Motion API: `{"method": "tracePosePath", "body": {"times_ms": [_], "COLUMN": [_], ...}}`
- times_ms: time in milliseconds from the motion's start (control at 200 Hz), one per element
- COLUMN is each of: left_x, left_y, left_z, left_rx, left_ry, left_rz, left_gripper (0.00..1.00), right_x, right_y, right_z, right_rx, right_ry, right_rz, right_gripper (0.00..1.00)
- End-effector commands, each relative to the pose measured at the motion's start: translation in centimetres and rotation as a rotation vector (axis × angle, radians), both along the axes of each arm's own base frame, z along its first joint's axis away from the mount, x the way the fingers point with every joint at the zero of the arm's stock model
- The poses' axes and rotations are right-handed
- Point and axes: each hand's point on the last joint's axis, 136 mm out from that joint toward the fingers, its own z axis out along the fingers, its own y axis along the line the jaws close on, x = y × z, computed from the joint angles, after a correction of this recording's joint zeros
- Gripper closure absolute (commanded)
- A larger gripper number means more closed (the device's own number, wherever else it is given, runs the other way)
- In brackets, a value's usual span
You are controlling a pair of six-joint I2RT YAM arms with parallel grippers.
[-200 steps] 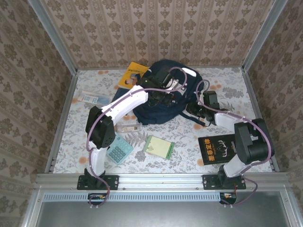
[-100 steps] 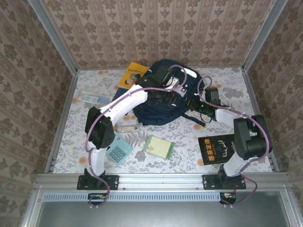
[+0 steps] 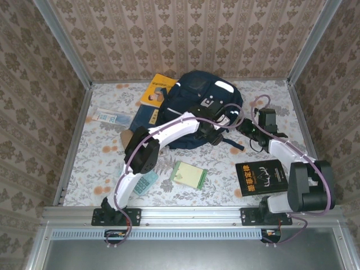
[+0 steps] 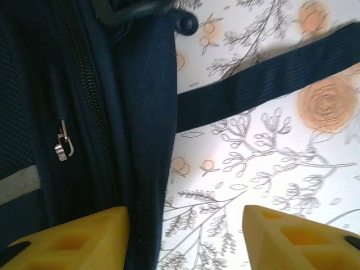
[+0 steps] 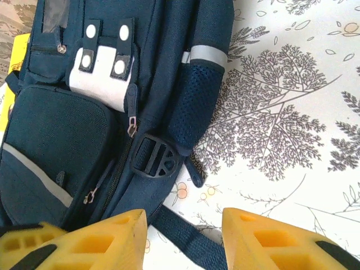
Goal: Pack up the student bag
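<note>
Navy student bag with grey-white patches, white cloth patterned in grey leaves and orange blooms, yellow book at the bag's ten o'clock.

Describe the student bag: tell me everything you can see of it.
The student bag is a dark navy woven-fabric backpack lying front up on the floral table, far middle. It shows a front pocket, a white snap-button patch, grey reflective stripes, a mesh side pocket, a black plastic buckle and a webbing strap trailing over the table. The zips in view look closed. A yellow book pokes out beside it; the left arm reaches across it.
</note>
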Motion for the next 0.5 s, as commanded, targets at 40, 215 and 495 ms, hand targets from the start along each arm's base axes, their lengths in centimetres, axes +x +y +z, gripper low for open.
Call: {"method": "tracePosePath", "body": {"times_ms": [40, 215, 495], "left_x": [1.6, 2.4, 3.8], "left_y": [0.4, 0.3, 1.7], "left_z": [-0.1, -0.6, -2.6], "left_rx": [0.097, 0.153, 0.253], "left_ry": [-0.121, -0.218, -0.291], "left_rz": [-0.027, -0.022, 0.002], "left_gripper": [0.41, 0.39, 0.71], "right_x": [-1.1, -1.4, -1.7], "right_y": [-0.1, 0.3, 0.8], "right_z": [0.7, 0.5, 0.9], "right_rx": [0.015, 0.044, 0.065], "right_ry": [-0.002, 0.004, -0.004], "right_rz": [-0.014, -0.002, 0.017], "right_gripper": [0.58, 0.58, 0.57]}}
